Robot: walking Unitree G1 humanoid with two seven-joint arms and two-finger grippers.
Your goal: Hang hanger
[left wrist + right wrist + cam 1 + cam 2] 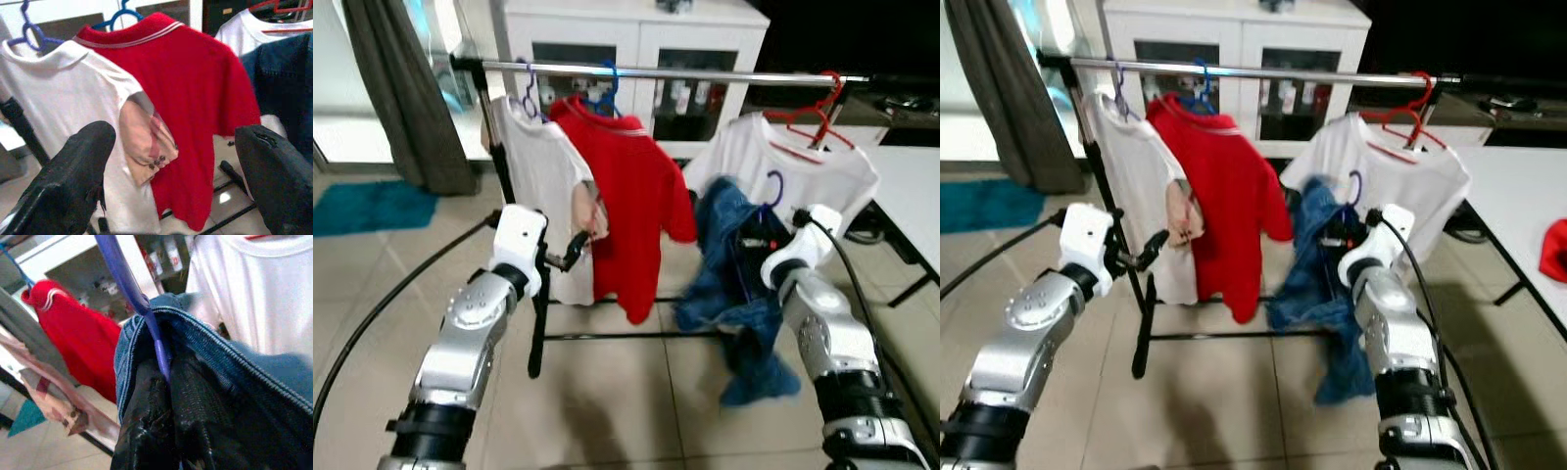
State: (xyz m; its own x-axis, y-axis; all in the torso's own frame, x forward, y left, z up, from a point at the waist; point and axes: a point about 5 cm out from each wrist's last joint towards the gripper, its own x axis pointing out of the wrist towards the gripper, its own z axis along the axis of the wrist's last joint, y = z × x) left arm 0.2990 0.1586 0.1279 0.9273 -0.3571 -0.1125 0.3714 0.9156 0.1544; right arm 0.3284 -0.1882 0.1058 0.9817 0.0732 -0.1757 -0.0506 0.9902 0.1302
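A purple hanger (146,318) carries a blue denim garment (734,284), and my right gripper (759,240) is shut on the hanger's neck, below and in front of the metal rail (705,73). Its hook (773,186) stands free under the rail, in front of a white shirt on a red hanger (808,157). On the rail's left part hang a white shirt (538,186) and a red shirt (631,196). My left gripper (576,250) is open and holds nothing, close to the white shirt's sleeve; its fingers (73,181) stand wide apart.
The rack's black base bar (626,336) lies on the tiled floor. Behind the rail stands a white cabinet (636,39). A grey curtain (406,88) and a teal rug (367,206) are at the left, a white table (911,196) at the right.
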